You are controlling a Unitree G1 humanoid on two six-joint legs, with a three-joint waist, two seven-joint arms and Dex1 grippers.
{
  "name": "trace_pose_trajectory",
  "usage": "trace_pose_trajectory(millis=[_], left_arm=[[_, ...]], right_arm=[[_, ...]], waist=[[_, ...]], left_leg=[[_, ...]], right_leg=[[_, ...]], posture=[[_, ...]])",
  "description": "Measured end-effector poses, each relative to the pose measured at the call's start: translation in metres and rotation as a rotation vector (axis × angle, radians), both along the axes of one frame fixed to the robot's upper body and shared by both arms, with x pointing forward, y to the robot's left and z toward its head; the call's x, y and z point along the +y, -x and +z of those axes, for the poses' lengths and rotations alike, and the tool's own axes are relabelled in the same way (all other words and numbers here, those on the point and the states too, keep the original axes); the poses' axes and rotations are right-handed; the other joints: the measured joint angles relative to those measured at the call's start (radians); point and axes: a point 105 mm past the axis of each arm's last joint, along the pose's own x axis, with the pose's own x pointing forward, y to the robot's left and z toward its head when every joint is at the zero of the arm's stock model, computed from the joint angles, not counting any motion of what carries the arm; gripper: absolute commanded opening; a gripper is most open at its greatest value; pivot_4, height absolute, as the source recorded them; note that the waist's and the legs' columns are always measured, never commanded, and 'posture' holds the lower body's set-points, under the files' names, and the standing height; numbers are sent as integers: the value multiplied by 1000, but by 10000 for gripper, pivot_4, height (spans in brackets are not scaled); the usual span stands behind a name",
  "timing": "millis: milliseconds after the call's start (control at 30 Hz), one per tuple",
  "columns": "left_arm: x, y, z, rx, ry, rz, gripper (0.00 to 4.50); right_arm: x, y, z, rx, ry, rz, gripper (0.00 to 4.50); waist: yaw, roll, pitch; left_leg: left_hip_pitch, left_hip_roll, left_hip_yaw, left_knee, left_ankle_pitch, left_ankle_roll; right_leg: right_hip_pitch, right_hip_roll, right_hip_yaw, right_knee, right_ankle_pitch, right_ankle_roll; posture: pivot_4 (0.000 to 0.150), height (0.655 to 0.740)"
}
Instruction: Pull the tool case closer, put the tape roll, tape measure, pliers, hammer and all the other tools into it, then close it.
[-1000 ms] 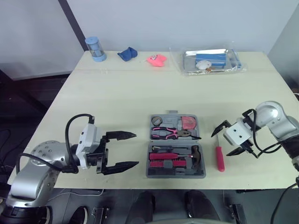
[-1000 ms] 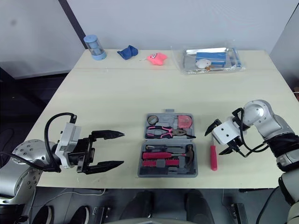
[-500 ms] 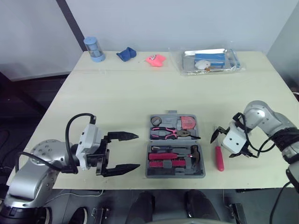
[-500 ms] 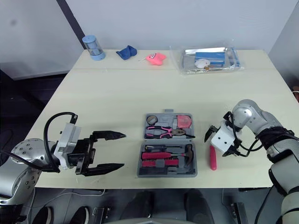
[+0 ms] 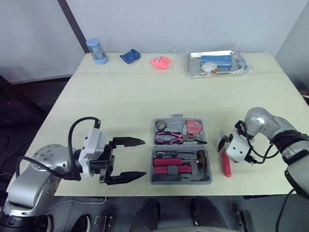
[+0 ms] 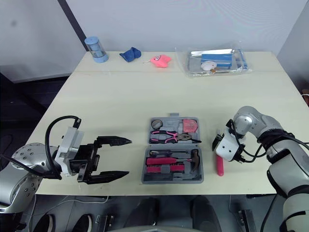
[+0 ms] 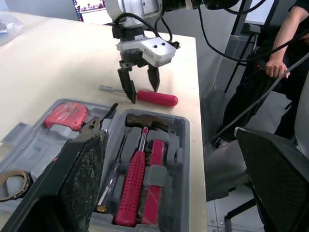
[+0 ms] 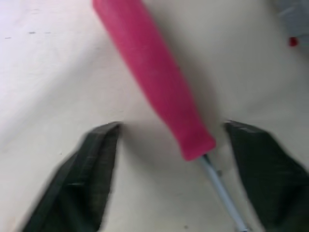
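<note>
The right hand (image 7: 143, 94), wide open and empty, straddles the pink screwdriver (image 7: 157, 98); it should drop squarely, then close on the handle.

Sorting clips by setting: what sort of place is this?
Probably a robotics lab or test room: a plain table against bare walls, an open tool case laid out on it, and a person close by.

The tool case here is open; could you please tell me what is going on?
The right gripper is open, straddling the pink-handled screwdriver, which lies on the table just right of the open tool case. The case already holds the pliers, hammer, tape measure and tape roll. The left gripper hovers open to the left of the case, holding nothing.
</note>
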Motion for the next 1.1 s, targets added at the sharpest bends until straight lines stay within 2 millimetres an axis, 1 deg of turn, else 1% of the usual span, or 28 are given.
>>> trace_pose_trajectory(millis=[100, 133, 200, 333, 367, 467, 533, 567, 700, 767, 800, 833, 867, 900, 967, 1033, 1100], left_arm=[[0, 0, 0, 0, 0, 0, 45000], [0, 0, 0, -1, 0, 0, 45000], [0, 0, 1, -6, 1, -1, 45000], [0, 0, 1, -15, 2, -4, 45000], [0, 0, 2, -17, 2, -4, 45000], [0, -1, 2, -20, 3, -5, 45000], [-1, -1, 2, -23, 6, -7, 45000], [-2, -1, 3, -26, 9, -11, 45000], [-6, -2, 3, -25, 16, -23, 45000], [-7, -2, 3, -25, 19, -28, 45000], [-7, -2, 3, -24, 20, -31, 45000], [-8, -2, 3, -23, 22, -35, 45000], [-8, -2, 3, -21, 23, -38, 45000], [-9, -2, 4, -23, 25, -46, 45000], [-11, -3, 7, -34, 28, -63, 45000], [-16, -3, 8, -38, 34, -93, 45000], [-18, -3, 8, -38, 38, -105, 45000]], right_arm=[[-1, 0, 0, 2, 1, -3, 9747], [-1, 0, -1, 3, 1, -5, 8709], [-2, 1, 0, 7, -6, -13, 4735], [-9, 7, 0, 31, -7, -45, 4480], [-14, 10, 0, 44, -6, -71, 4480], [-30, 18, 5, 73, -17, -202, 4480], [-35, 21, 11, 80, -49, -304, 4480], [-39, 24, 13, 90, -66, -383, 4480], [-53, 39, 19, 151, -163, -835, 4480], [-55, 43, 23, 157, -201, -967, 4480], [-57, 49, 23, 170, -227, -1069, 4480], [-57, 54, 22, 187, -247, -1160, 4480], [-57, 57, 20, 196, -251, -1201, 4480], [-58, 59, 19, 201, -270, -1282, 4480], [-57, 58, 17, 206, -339, -1476, 4480], [-54, 52, 17, 213, -450, -1719, 4480], [-53, 52, 17, 225, -480, -1809, 4480]], waist=[[2, 0, 0], [2, 0, 0], [1, 0, 0], [5, 0, 0], [7, 0, 0], [5, 1, 1], [3, 1, 1], [2, 1, 1], [6, 1, 1], [4, 2, 1], [6, 2, 1], [6, 2, 1], [5, 2, 1], [6, 2, 1], [4, 1, 1], [3, 1, 1], [5, 1, 1]], left_leg=[[0, 0, 0, 0, 0, 0], [0, 0, 0, 0, 0, 0], [0, 0, 0, 0, 0, 0], [-1, 0, 0, 0, 0, 0], [-1, -1, -1, 0, 0, 0], [-1, -1, -1, 0, 0, 0], [0, -1, -1, 0, 0, 0], [0, -1, -1, 0, 0, 0], [-1, -1, -1, 1, 0, 0], [-1, -1, -1, 1, 0, 0], [-1, -1, -1, 1, 0, 0], [-1, -1, -1, 1, 0, 0], [-1, -1, -1, 1, 0, 0], [-1, -1, -1, 1, 0, 0], [-1, -1, -1, 1, 0, 0], [-1, -1, 0, 1, 0, 0], [-1, -1, -1, 1, 0, 0]], right_leg=[[0, 0, 0, 0, 0, 0], [0, 0, 0, 0, 0, 0], [0, 0, 0, 0, 0, 0], [0, 0, 0, 0, 0, 0], [0, 0, 0, 0, 0, 0], [0, -1, 0, 0, 0, 0], [0, 0, 0, 0, 0, 0], [0, 0, 0, 1, 0, 0], [0, -1, 0, 0, 0, 0], [0, 0, 0, 1, 0, 0], [0, 0, 0, 1, 0, 0], [0, 0, -1, 1, 0, 0], [0, 0, 0, 1, 0, 0], [0, 0, 0, 1, 0, 0], [0, 0, 0, 1, 0, 0], [0, 0, 0, 1, 0, 0], [0, 0, 0, 1, 0, 0]], posture=[[1500, 7400], [1500, 7400], [1500, 7400], [1500, 7400], [1500, 7400], [1500, 7400], [1500, 7400], [1500, 7400], [1500, 7400], [1500, 7400], [1500, 7400], [1500, 7400], [1500, 7400], [1500, 7400], [1500, 7400], [1500, 7400], [1500, 7400]])
